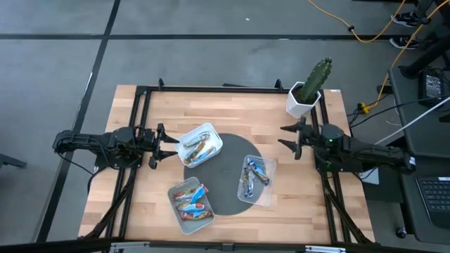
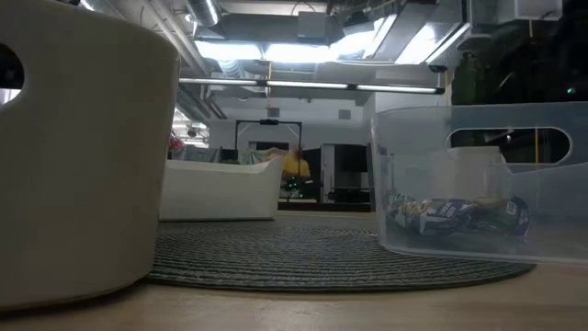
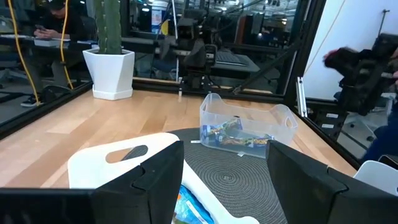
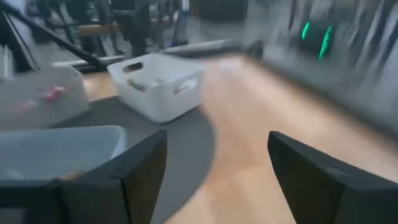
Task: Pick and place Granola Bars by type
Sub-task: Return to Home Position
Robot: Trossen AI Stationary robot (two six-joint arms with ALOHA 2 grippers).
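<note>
Granola Bars lie in three tubs on a round dark mat. A white tub at the mat's far left holds a few bars. A clear tub at the right holds blue bars. A near-left tub holds blue and red bars. My left gripper stands open and level beside the white tub, touching nothing. My right gripper stands open at the table's right side, pointing toward the mat, with nothing between its fingers.
A cactus in a white pot stands at the table's far right corner, just behind my right arm. A black frame runs along the table's edges. Bare wood lies between the two grippers, beyond the mat.
</note>
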